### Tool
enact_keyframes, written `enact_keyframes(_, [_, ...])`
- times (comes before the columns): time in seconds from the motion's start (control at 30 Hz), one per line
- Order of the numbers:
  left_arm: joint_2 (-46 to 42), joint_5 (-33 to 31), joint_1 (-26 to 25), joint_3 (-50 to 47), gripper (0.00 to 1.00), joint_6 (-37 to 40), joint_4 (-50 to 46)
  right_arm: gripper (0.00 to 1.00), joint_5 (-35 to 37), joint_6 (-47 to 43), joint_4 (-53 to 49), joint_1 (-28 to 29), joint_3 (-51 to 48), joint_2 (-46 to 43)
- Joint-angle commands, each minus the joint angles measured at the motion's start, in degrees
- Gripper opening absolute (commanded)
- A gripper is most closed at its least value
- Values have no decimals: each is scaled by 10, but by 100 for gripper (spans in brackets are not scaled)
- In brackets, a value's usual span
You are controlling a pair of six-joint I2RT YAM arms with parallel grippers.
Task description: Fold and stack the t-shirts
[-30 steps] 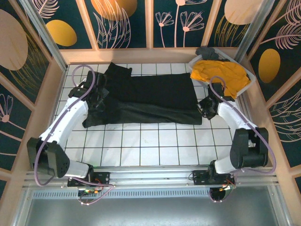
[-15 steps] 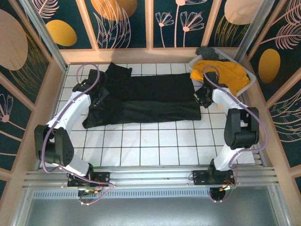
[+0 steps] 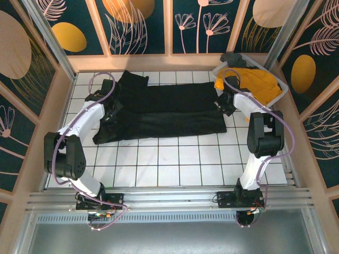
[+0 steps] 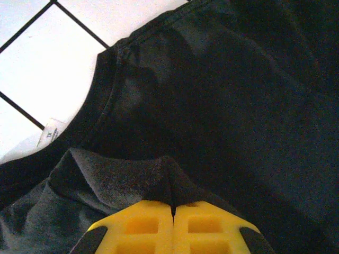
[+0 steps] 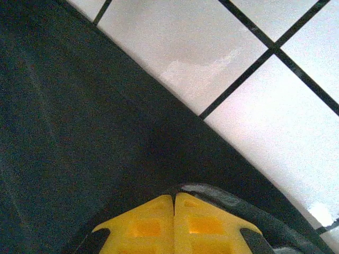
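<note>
The black t-shirt [image 3: 169, 111] lies spread across the white tiles, its near half doubled over toward the back. My left gripper [image 3: 111, 112] is at the shirt's left end. In the left wrist view its yellow fingers [image 4: 140, 225] are shut on a pinched fold of the black t-shirt [image 4: 222, 95], near the collar and a white label [image 4: 50, 132]. My right gripper [image 3: 225, 105] is at the shirt's right end. Its yellow fingers [image 5: 204, 225] are shut on the edge of the black t-shirt [image 5: 79, 121]. The mustard-yellow t-shirt [image 3: 257, 84] lies crumpled at the back right.
The yellow shirt sits in a white basket [image 3: 284, 89] at the back right corner, with a dark cloth [image 3: 233, 58] at its far end. Wooden walls enclose the tiled table [image 3: 169, 164] on three sides. The arm bases stand at the near edge.
Both grippers have moved toward the back wall with the black shirt's edge in them. The right one also shifted left, and the shirt's near edge has drawn farther from me.
</note>
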Motion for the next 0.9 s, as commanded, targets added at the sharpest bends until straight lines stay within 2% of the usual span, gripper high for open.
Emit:
enact_keyframes(0.0, [22,-22,9,12,0,22,12,0,31,-12,-13,3,26,15])
enact_keyframes(0.33, [77,-32,14,49,0,49,12,0,24,-48,6,3,54,44])
enact_keyframes(0.4, [86,-37,16,60,0,55,3,0,0,-66,9,4,60,51])
enact_keyframes(0.43, [88,-38,18,65,4,59,-3,0,-1,-77,5,5,67,55])
enact_keyframes(0.47, [90,-37,22,69,18,62,-9,8,1,-90,-3,5,73,57])
enact_keyframes(0.5, [89,-34,26,71,32,64,-16,22,9,-99,-10,6,75,52])
enact_keyframes(0.53, [85,-26,32,69,52,64,-22,37,18,-107,-14,6,73,42])
enact_keyframes(0.57, [76,-15,38,62,65,65,-24,47,19,-116,-15,6,66,26])
enact_keyframes(0.6, [64,-6,44,52,67,65,-24,52,30,-122,-14,6,57,11])
enact_keyframes(0.67, [24,13,50,17,67,60,-25,55,39,-129,-15,8,28,-30])
enact_keyframes(0.77, [-25,54,50,-46,58,46,-15,56,44,-123,-4,13,-37,-87])
enact_keyframes(0.87, [-55,121,51,-118,44,12,15,47,24,-102,24,26,-117,-132])
